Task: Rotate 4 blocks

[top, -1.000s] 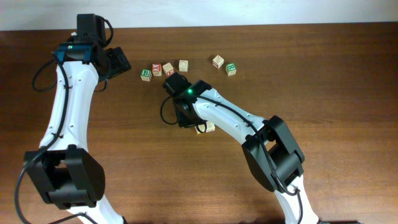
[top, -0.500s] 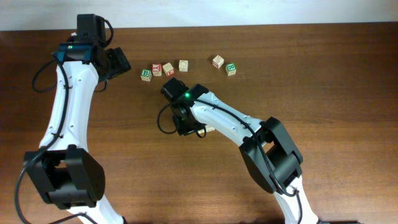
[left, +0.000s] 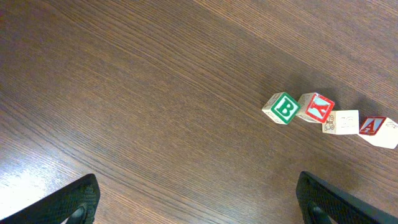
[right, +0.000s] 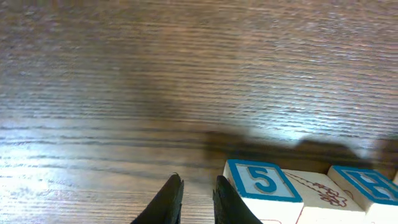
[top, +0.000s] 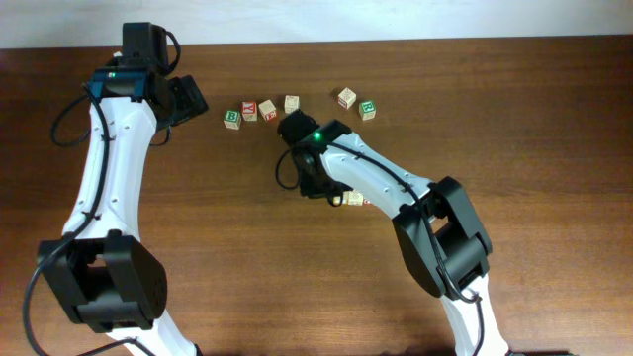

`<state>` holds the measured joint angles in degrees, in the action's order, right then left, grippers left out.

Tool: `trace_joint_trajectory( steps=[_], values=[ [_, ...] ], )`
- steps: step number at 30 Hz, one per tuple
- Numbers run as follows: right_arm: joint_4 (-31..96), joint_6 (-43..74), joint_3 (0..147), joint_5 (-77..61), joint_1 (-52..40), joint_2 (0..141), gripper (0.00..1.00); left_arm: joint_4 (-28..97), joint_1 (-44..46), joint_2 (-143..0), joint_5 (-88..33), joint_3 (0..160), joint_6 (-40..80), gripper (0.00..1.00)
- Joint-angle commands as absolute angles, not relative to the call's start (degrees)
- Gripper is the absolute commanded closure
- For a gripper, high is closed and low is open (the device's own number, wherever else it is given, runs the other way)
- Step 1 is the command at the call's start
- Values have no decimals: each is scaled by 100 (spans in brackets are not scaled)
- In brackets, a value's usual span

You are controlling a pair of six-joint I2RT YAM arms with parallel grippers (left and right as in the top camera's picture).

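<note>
- Dark wood table: alphabet blocks in a loose row at the far side.
- Right end effector: fingers nearly together, empty, low beside blue "5" block, likely to nudge it round.
- Left end effector: spread wide, empty, hovering clear of the row.

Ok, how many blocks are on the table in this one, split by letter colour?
Green-letter blocks: 2
Blue-letter blocks: 2
Red-letter or pale blocks: 6
Total: 10
</note>
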<state>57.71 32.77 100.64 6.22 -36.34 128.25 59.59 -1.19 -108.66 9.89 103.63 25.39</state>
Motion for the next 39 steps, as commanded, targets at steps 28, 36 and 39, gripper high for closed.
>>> trace_joint_trajectory(
  steps=[28,36,39],
  values=[
    [4521,2379,7990,-539,-2029,11552,96,6259,1356,-10208,561,10420,1747,100],
    [4982,2169,8851,-738,-1973,11382,95,6018,1400,-10405,631,10420,1739,100],
    [5850,2333,9725,-351,-1732,11360,94,6029,1400,-10405,690,10420,1704,100]
  ],
)
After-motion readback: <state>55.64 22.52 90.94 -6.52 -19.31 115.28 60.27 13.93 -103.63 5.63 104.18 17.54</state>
